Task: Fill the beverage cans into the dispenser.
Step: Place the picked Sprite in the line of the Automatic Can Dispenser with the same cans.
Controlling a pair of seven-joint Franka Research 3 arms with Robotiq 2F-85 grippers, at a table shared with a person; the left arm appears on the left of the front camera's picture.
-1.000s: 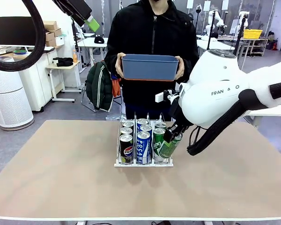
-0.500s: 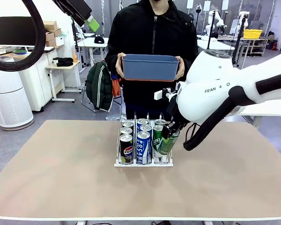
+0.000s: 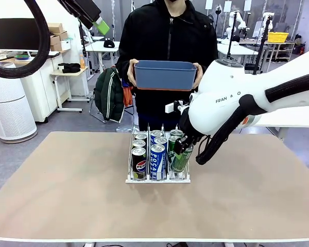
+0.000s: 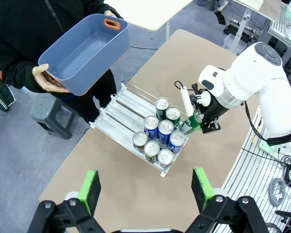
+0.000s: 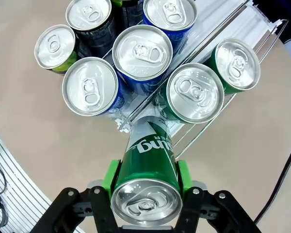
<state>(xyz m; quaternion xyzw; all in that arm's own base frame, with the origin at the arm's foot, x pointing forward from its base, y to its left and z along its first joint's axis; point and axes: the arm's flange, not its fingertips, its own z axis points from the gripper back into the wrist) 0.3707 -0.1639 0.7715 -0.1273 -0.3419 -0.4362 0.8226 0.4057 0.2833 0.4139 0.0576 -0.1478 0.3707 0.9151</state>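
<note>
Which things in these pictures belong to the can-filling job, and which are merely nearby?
Part of the job:
- green can gripped in the right end effector
- dispenser, with cans standing in its lanes
- blue-and-white can at the front of the middle lane

Merely nearby:
- empty blue bin held by the person
- left end effector, open, raised above the table
</note>
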